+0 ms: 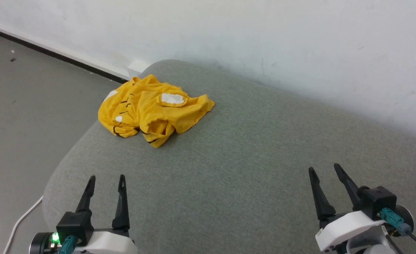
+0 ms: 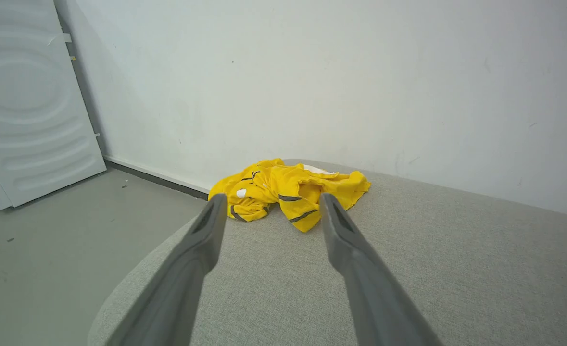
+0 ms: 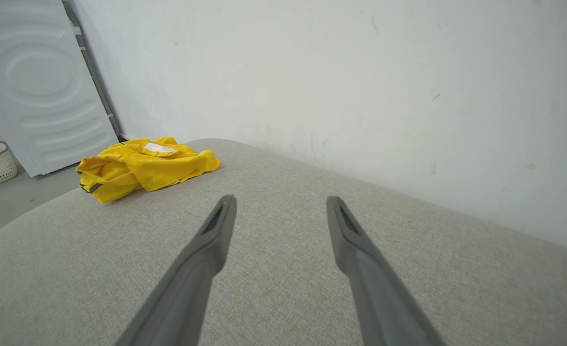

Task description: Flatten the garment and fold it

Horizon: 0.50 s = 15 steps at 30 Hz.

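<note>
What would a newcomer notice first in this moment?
A crumpled yellow T-shirt lies heaped at the far left corner of the grey padded surface, close to the white wall. Low in the head view, the left gripper and the right gripper hover open and empty over the near side, well short of the shirt.

left claw (image 1: 107,176) spread wide, right claw (image 1: 323,167) spread wide
</note>
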Available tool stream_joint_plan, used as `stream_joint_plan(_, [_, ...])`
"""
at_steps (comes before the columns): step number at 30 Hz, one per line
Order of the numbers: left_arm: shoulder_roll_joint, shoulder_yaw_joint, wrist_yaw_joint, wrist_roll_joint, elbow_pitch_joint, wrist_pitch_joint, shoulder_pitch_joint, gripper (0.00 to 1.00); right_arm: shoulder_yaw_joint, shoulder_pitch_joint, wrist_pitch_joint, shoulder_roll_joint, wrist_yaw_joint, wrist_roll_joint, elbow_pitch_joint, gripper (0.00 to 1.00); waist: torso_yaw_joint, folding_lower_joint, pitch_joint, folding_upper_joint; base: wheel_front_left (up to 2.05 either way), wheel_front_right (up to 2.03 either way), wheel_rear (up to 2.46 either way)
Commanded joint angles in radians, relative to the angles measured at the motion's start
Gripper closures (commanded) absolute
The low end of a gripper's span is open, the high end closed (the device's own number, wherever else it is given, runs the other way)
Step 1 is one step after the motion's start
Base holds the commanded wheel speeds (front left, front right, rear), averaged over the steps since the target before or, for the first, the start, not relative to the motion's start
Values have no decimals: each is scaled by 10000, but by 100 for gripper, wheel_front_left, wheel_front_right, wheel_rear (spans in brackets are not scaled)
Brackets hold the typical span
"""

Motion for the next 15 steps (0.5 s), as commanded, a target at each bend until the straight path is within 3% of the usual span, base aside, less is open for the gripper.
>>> stream_joint_plan(1, [-35, 30, 2, -60, -11, -126, 124, 0, 41, -159, -122, 22, -15, 80, 81, 0, 303, 0, -7, 1, 0, 0, 0])
stream_joint_plan(15, [-41, 107, -2, -153, -221, -440, 346, 0, 268, -228, -435, 26, -18, 228, 434, 0, 977, 0, -40, 1, 0, 0, 0])
